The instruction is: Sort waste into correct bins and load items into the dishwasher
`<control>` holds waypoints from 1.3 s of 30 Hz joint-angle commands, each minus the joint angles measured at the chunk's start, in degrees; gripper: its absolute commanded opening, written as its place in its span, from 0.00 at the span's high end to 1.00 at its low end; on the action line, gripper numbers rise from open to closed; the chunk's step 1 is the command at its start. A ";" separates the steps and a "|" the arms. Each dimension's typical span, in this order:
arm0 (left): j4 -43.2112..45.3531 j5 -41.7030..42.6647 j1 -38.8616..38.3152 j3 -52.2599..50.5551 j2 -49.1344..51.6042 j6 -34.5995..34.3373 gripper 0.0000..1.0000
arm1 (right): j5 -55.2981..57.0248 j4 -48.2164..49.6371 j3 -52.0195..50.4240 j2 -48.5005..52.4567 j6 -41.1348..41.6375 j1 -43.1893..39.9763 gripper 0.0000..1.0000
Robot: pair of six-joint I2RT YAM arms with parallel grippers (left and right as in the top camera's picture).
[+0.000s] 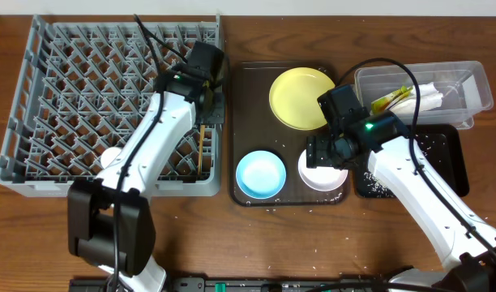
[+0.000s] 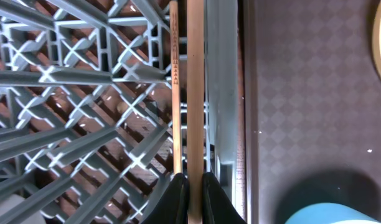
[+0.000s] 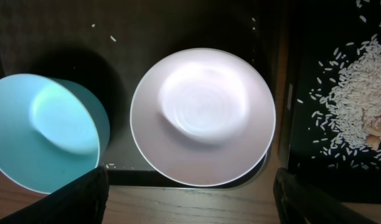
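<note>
A wooden chopstick stretches ahead of the narrow left hand that pinches it, over the dish rack. The napkin and wrapper lie in the clear tub. Rice lies in the black tray, beside the wide-open, empty right hand. The white bowl just ahead of it, the blue bowl and the yellow plate await loading.

White bowl half under right arm; chopsticks cut by edges.
</note>
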 commanded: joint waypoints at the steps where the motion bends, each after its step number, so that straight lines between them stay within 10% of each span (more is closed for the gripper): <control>1: 0.85 -0.15 0.00 -0.17 2.05 -0.96 0.92 | 0.17 0.02 0.04 -0.04 -0.59 0.59 0.18; 22: 0.11 1.01 0.00 1.29 -3.28 -0.96 0.76 | 0.20 0.07 0.02 -0.04 -0.59 0.59 0.17; 29: -3.78 4.42 0.00 1.29 -15.50 -0.94 0.42 | 0.20 1.97 0.04 -0.04 -0.63 0.59 0.14; 39: -12.94 4.39 0.00 1.29 -34.99 -0.92 0.20 | 0.17 11.82 0.04 -0.07 -4.11 0.52 0.10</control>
